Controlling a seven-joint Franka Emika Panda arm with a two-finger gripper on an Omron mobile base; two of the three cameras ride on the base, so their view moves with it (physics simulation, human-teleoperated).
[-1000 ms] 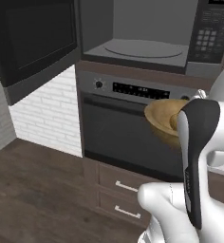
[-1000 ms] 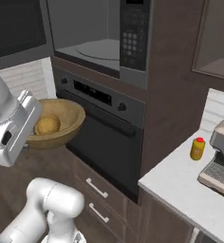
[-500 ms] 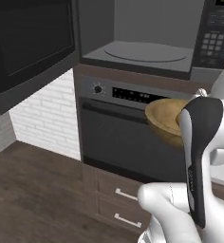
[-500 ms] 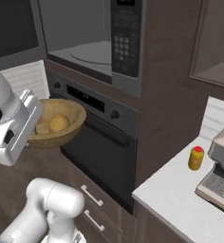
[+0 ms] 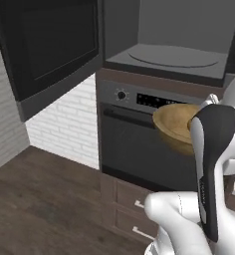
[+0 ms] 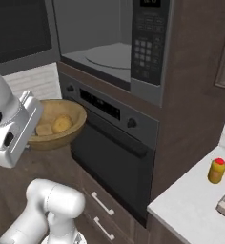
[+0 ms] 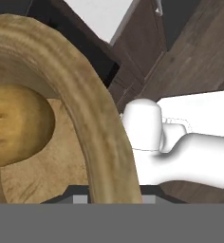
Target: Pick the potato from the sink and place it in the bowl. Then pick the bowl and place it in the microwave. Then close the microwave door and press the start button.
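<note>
knobbed oven (image 6: 112, 143), yellow red-capped bottle (image 6: 216, 170), white counter (image 6: 190, 209)

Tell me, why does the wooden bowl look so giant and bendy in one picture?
In the hand view the camera sits right against the round tan wooden bowl, so its rim swells and the yellowish-brown potato looks huge. In the right base view the same bowl looks small and evenly lit, without glare.

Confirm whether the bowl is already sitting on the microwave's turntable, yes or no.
No. In the right base view the bowl, with the potato inside, is held in the air in front of the oven, below the open microwave.
</note>
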